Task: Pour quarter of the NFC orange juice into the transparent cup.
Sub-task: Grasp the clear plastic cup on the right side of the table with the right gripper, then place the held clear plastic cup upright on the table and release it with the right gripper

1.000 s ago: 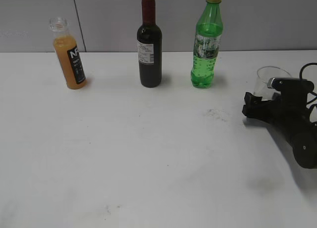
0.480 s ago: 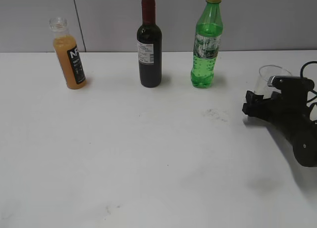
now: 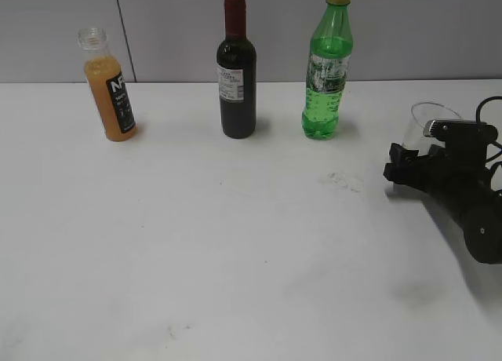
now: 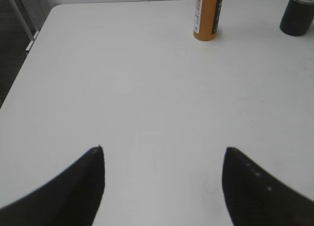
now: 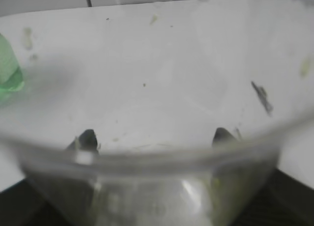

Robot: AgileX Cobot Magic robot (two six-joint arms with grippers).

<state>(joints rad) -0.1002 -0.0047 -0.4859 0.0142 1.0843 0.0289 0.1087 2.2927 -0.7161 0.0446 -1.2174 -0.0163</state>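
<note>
Two grippers: right gripper point(image 3: 404, 163) pinching transparent cup point(image 3: 427, 124) at right edge; left gripper point(image 4: 162, 179) spread over counter point(image 3: 235, 235), lower frame.

Left end effector point(image 4: 163, 159) spread above table point(image 4: 147, 98), orange juice point(image 4: 206, 14) beyond.

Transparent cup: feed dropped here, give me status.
Right gripper shut on transparent cup. Left gripper open, empty. NFC orange juice uncapped, far left. Nothing in the way.

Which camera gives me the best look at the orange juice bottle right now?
The exterior view: the NFC orange juice stands whole at far left, uncapped. The left wrist view shows only its lower body, cropped by the frame's top edge. The right wrist view misses it.
</note>
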